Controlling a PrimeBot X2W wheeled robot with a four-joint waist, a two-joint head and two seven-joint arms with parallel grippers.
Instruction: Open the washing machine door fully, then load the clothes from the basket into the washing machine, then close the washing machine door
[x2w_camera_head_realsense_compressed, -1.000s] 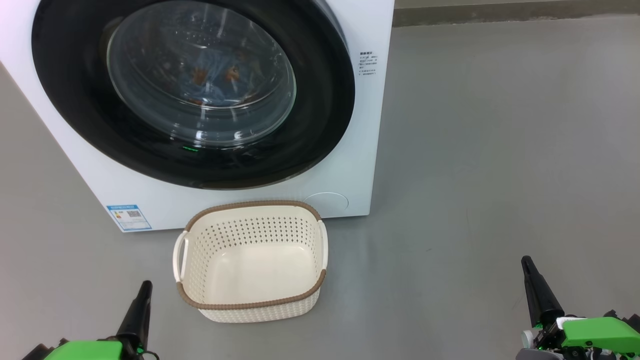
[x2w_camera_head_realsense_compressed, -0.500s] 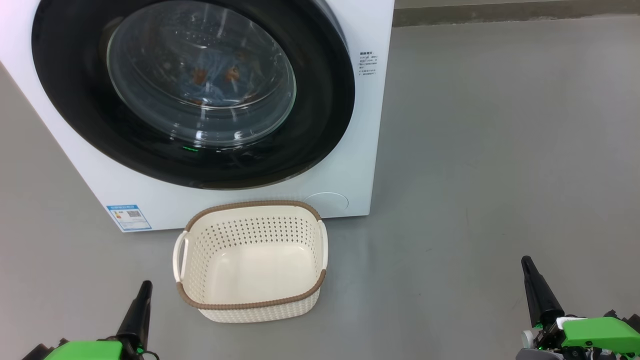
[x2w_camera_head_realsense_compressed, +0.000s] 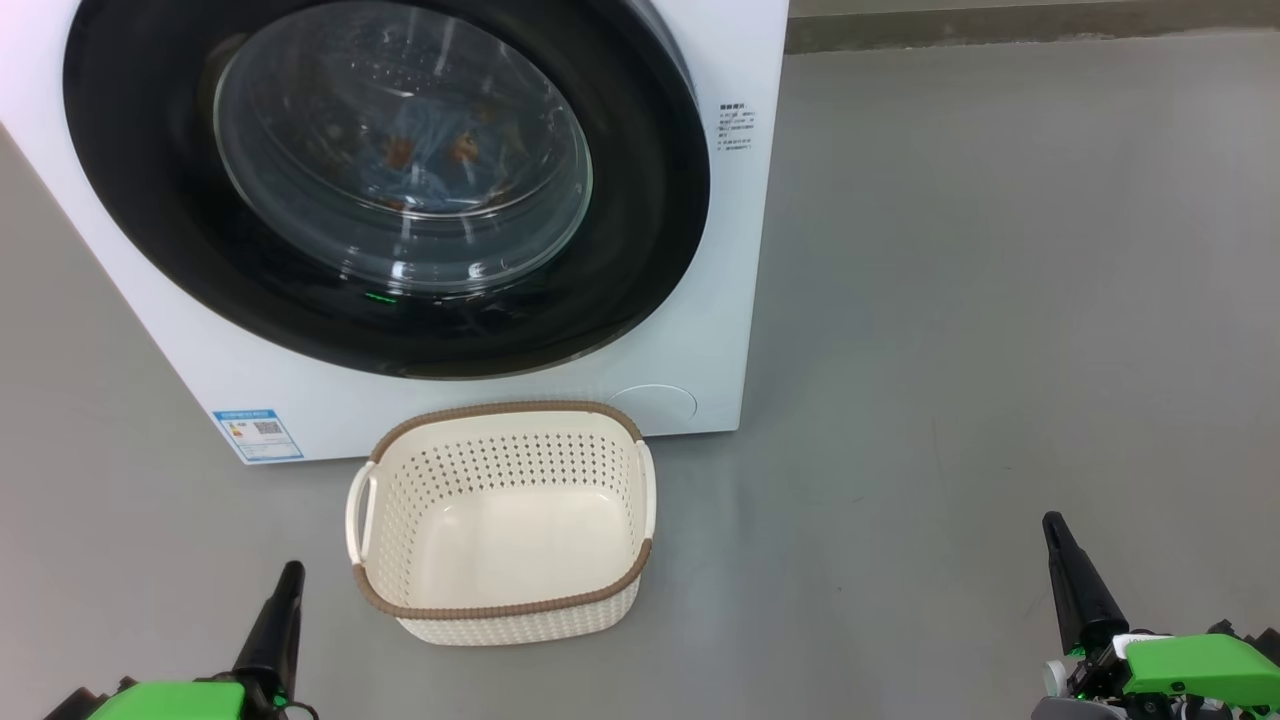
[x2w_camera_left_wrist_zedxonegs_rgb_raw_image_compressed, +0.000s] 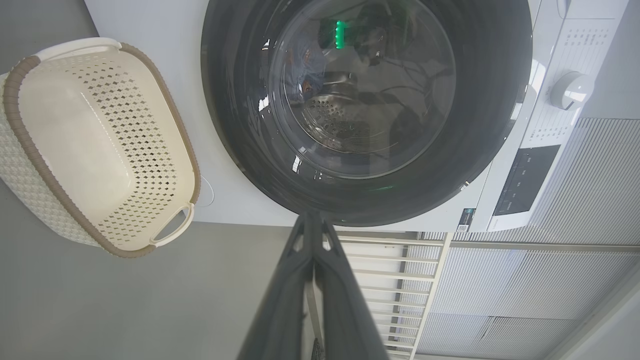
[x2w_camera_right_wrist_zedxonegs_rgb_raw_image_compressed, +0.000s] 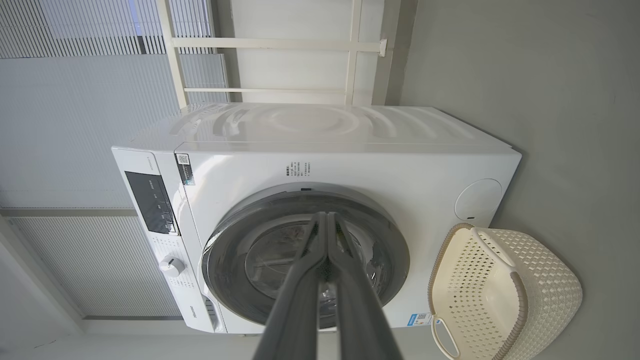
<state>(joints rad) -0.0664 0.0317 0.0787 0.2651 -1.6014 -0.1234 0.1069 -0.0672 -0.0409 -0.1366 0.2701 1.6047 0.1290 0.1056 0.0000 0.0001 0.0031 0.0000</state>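
- Head view showed the washing machine door (x2w_camera_head_realsense_compressed: 400, 250) lying flush against the white front of the washing machine (x2w_camera_head_realsense_compressed: 720, 300). The clothes (x2w_camera_head_realsense_compressed: 425, 150) showed as blue fabric with orange-brown marks behind its glass, inside the drum.
- The basket (x2w_camera_head_realsense_compressed: 500, 608) stood empty on the floor (x2w_camera_head_realsense_compressed: 950, 300), just in front of the machine and below the door.
- The left tool (x2w_camera_head_realsense_compressed: 288, 575) and the right tool (x2w_camera_head_realsense_compressed: 1052, 525) sat low at either side, well apart from door and basket. In the wrist views each pair of fingers was pressed together to a narrow point, holding nothing.
- Judged from that, loading and closing looked done, and the step in hand seemed to be confirming the door and standing off.
- Doing it well meant looking round the black rim for a gap or trapped cloth. None was evident, though whether the latch had caught could not be told.
- If a push were needed, a closed tip on the black rim, not on the glass bulge, would have been the safer contact.
- Either arm would have needed to pass clear of the basket so as not to knock it.
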